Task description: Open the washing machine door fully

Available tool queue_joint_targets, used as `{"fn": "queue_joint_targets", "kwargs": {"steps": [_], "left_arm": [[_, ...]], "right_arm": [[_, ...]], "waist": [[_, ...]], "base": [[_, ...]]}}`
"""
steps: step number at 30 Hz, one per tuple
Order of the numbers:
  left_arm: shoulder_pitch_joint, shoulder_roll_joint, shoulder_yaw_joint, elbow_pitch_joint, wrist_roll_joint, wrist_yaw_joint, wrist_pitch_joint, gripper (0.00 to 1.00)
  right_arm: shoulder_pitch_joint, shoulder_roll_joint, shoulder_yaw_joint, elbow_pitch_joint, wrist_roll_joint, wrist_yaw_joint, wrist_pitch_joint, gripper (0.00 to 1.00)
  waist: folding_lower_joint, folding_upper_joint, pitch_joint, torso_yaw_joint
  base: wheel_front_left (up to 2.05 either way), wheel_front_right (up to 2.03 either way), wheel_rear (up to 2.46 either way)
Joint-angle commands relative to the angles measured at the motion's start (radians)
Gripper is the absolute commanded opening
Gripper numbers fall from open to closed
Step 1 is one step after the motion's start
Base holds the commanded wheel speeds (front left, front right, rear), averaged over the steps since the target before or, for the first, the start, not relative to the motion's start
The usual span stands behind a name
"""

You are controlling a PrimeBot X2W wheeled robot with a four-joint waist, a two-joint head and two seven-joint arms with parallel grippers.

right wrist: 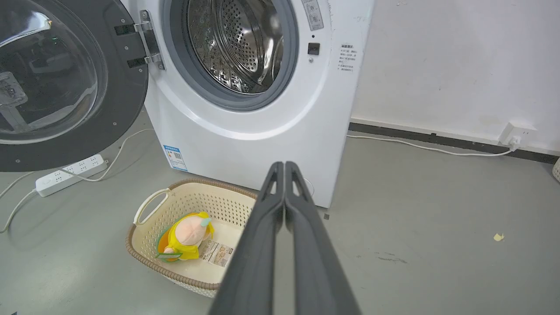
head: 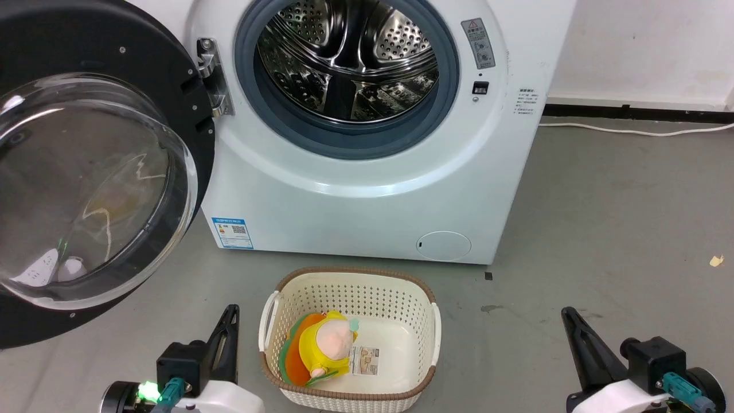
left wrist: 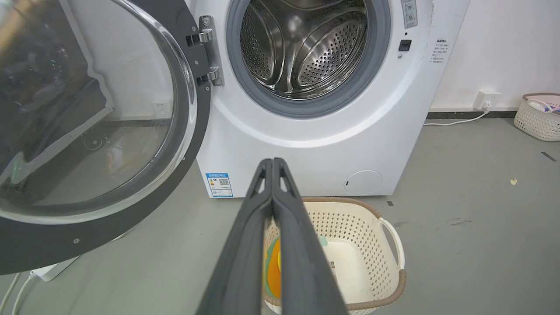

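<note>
The washing machine (head: 367,189) (left wrist: 306,148) (right wrist: 245,148) is a white front-loader with its steel drum (head: 350,57) exposed inside a grey gasket. The washing machine door (head: 86,172) (left wrist: 87,131) (right wrist: 57,83), glossy black with a bulging clear glass bowl, stands swung wide to the left on its metal hinge (head: 212,74). My left gripper (head: 231,312) (left wrist: 272,161) is shut and empty, low at the front, right of the door's lower edge and apart from it. My right gripper (head: 567,312) (right wrist: 284,164) is shut and empty over the floor at the lower right.
A cream perforated basket (head: 413,287) (left wrist: 385,245) (right wrist: 148,205) sits on the floor before the machine, holding a yellow plush toy (head: 330,344) (right wrist: 186,236). A white power strip (right wrist: 70,173) and cables lie under the door. A second basket (left wrist: 540,116) stands at the far right wall.
</note>
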Motion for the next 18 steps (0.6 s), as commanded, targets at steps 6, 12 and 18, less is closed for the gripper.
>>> {"fn": "queue_joint_targets", "kwargs": {"steps": [6, 12, 18], "left_arm": [[-0.02, -0.007, 0.013, -0.016, 0.013, 0.006, 0.019, 0.0], [-0.023, -0.012, 0.02, -0.024, 0.02, 0.007, 0.031, 0.0], [-0.027, -0.016, 0.027, -0.032, 0.027, 0.008, 0.044, 0.0]], "right_arm": [[-0.022, 0.003, 0.004, -0.016, -0.015, 0.001, 0.02, 0.0], [-0.028, 0.003, 0.005, -0.025, -0.022, 0.001, 0.032, 0.0], [-0.034, 0.003, 0.007, -0.033, -0.029, 0.001, 0.044, 0.0]], "waist": [[0.0, 0.0, 0.004, -0.002], [-0.0001, 0.0, 0.007, -0.004], [-0.0001, 0.0, 0.011, -0.006]], "base": [[0.0, 0.0, 0.0], [0.0, 0.0, 0.0], [0.0, 0.0, 0.0]]}}
